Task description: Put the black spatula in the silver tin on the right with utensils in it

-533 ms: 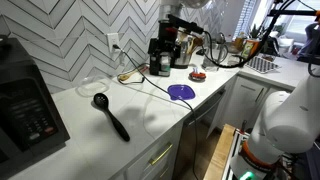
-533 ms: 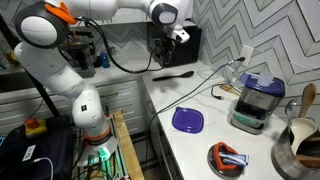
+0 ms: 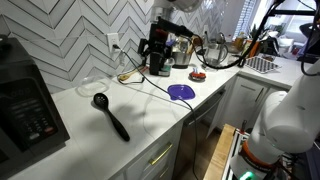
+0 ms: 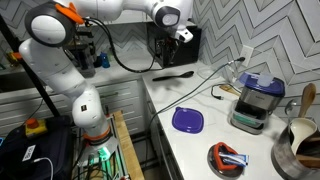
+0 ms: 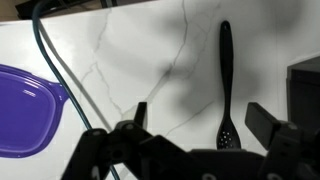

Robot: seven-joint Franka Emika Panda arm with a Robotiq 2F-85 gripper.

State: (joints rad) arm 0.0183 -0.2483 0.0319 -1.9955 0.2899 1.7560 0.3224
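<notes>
The spatula [image 4: 175, 73] is lying flat on the white counter [image 4: 200, 95], free of any grip. In the wrist view the spatula [image 5: 226, 80] is pointing its handle away, with its holed head nearer the camera. The gripper [image 4: 179, 35] is hanging above it with fingers spread wide, holding nothing.

We are judging the pick to be the first risk. The handle is slim and lying tight on the counter, so fingers closing a little high may be skating over it, and fingers going too low may be scraping the stone. A grip near one end may be letting the spatula swing.

The tin [image 4: 298, 150] is standing well apart at the other end of the counter, already holding a wooden spoon [image 4: 308, 95] — the spatula may be catching on it or knocking the tin. In between are lying a purple lid [image 4: 188, 120] and a cable [image 5: 60, 75], with the coffee machine [image 4: 255, 100] standing there too — a low carry is risking a snag.
</notes>
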